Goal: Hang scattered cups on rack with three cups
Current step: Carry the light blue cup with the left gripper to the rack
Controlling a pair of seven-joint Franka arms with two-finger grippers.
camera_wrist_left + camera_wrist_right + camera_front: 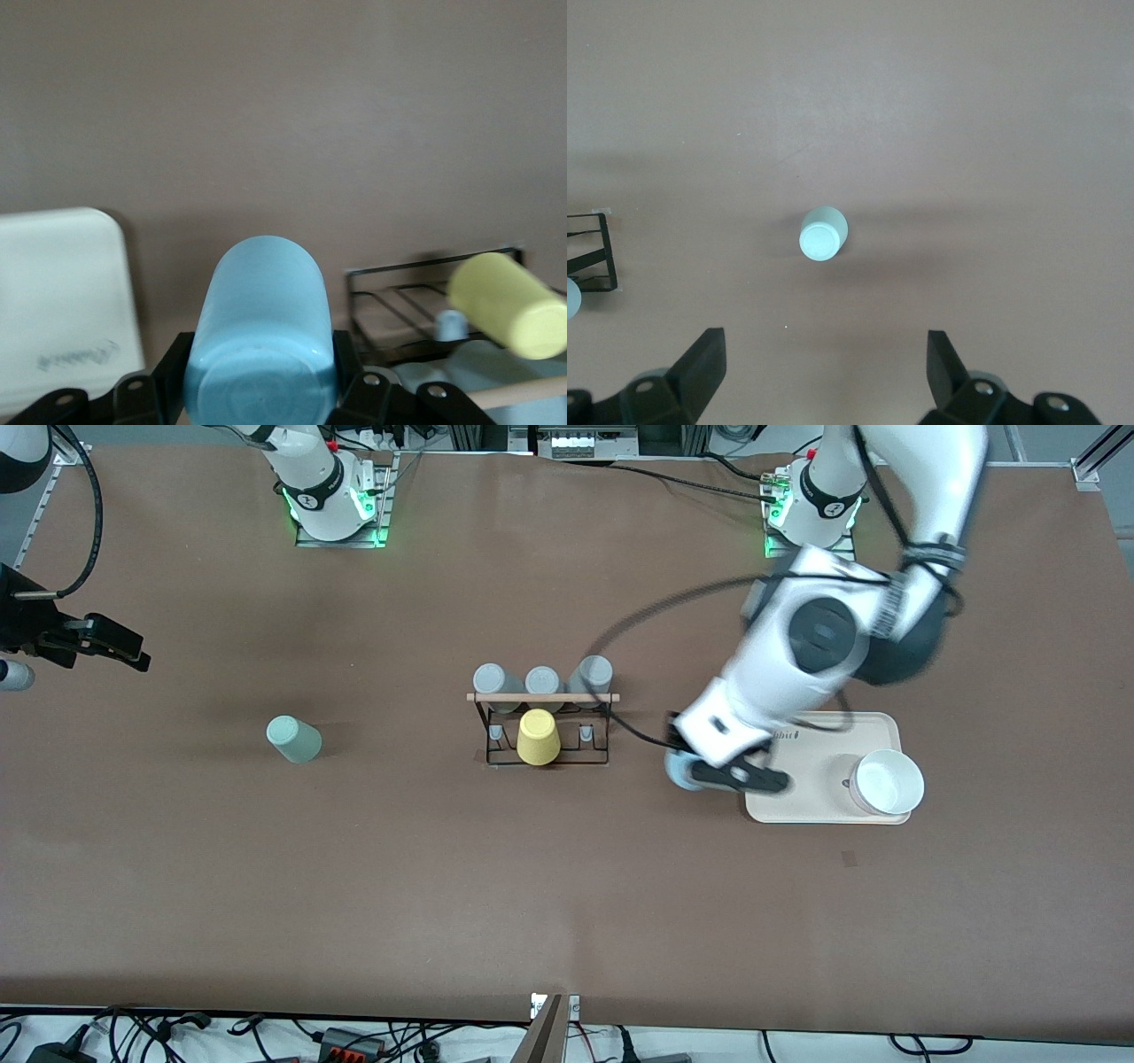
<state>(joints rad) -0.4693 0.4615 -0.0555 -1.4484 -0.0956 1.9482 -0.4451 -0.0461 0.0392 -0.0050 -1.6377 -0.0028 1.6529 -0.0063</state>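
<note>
— Grippers? Left gripper clamped on light blue tapered plastic tumbler, over mid-table beside cream tray.
— Right gripper? Fingers spread, waiting near right arm's table edge.
— Pale mint green tumbler? Toward right arm's end; black wire rack mid-table.

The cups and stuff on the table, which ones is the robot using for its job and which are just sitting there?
For the job:
- light blue cup, gripped by the left gripper beside the tray
- mint green cup, standing toward the right arm's end of the table
- rack
- right gripper, open, waiting

Just lying about:
- yellow cup and three grey cups on the rack
- cream tray
- white mug on it
</note>
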